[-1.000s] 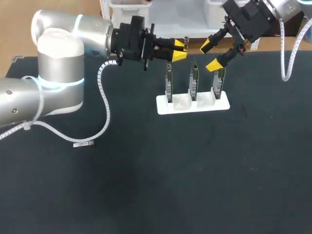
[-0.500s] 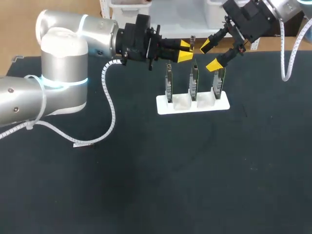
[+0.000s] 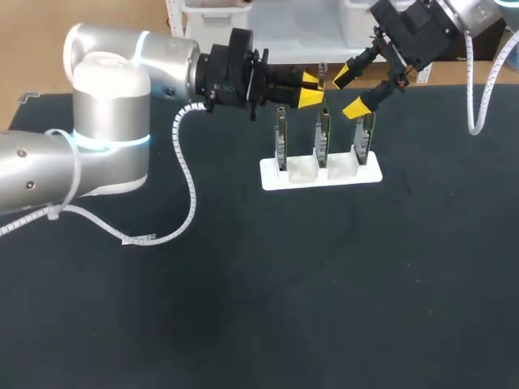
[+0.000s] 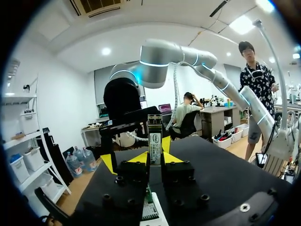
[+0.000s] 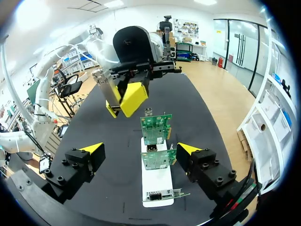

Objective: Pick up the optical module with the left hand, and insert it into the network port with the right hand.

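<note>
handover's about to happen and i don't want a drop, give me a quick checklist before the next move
1. Left gripper shut on the slim silver optical module: ok.
2. Module sticks out past the left fingers for a second grip: ok.
3. Right gripper open, fingers wide apart: ok.
4. Module between the right gripper's fingers: not ok, it is ahead of them.
5. Three green circuit boards upright in the white plastic holder: ok.
6. Metal network port on the nearest board empty: cannot tell.
</note>
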Action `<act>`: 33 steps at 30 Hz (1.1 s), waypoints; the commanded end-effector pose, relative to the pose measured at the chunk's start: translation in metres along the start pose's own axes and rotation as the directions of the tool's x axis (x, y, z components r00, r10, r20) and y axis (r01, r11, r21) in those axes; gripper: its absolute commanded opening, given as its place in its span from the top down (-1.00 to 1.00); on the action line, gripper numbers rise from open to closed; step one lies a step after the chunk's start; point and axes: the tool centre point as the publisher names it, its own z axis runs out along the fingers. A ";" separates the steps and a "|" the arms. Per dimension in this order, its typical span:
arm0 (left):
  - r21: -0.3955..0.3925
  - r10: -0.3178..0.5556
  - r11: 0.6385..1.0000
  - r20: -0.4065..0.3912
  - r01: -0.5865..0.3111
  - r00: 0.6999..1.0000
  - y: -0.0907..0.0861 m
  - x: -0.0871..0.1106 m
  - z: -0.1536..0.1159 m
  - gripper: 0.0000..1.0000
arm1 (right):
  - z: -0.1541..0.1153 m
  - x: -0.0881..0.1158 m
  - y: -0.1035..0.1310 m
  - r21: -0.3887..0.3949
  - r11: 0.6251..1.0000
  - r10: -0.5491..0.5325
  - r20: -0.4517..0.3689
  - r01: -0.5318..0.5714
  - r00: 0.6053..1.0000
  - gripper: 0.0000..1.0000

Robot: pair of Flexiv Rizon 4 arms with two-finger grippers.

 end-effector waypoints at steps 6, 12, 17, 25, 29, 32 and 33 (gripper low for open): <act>-0.015 0.007 1.000 -0.013 -0.008 1.000 -0.003 0.002 0.000 1.00 | 0.000 0.000 0.002 0.005 1.000 0.000 0.000 0.000 1.000 -1.00; -0.015 0.007 1.000 -0.013 -0.008 1.000 -0.003 0.002 0.000 1.00 | 0.000 0.000 0.002 0.005 1.000 0.000 0.000 0.000 1.000 -1.00; -0.027 -0.007 1.000 -0.015 0.007 1.000 0.000 0.000 -0.004 1.00 | 0.000 0.000 0.002 0.005 1.000 0.000 0.000 0.000 1.000 -1.00; -0.067 -0.063 0.996 -0.009 0.062 0.998 -0.016 0.000 -0.008 1.00 | 0.000 0.000 0.002 0.005 1.000 0.000 0.000 0.000 1.000 -1.00; -0.097 -0.091 0.991 -0.009 0.089 0.996 -0.023 0.001 -0.009 1.00 | 0.000 0.000 0.002 0.005 1.000 0.000 0.000 0.000 1.000 -1.00; -0.109 -0.104 0.989 -0.015 0.102 0.994 -0.026 0.002 -0.009 1.00 | 0.000 0.000 0.002 0.005 1.000 0.000 0.000 0.000 1.000 -1.00; -0.114 -0.105 0.988 -0.012 0.103 0.994 -0.026 0.002 -0.009 1.00 | 0.000 0.000 0.002 0.005 1.000 0.000 0.000 0.000 1.000 -1.00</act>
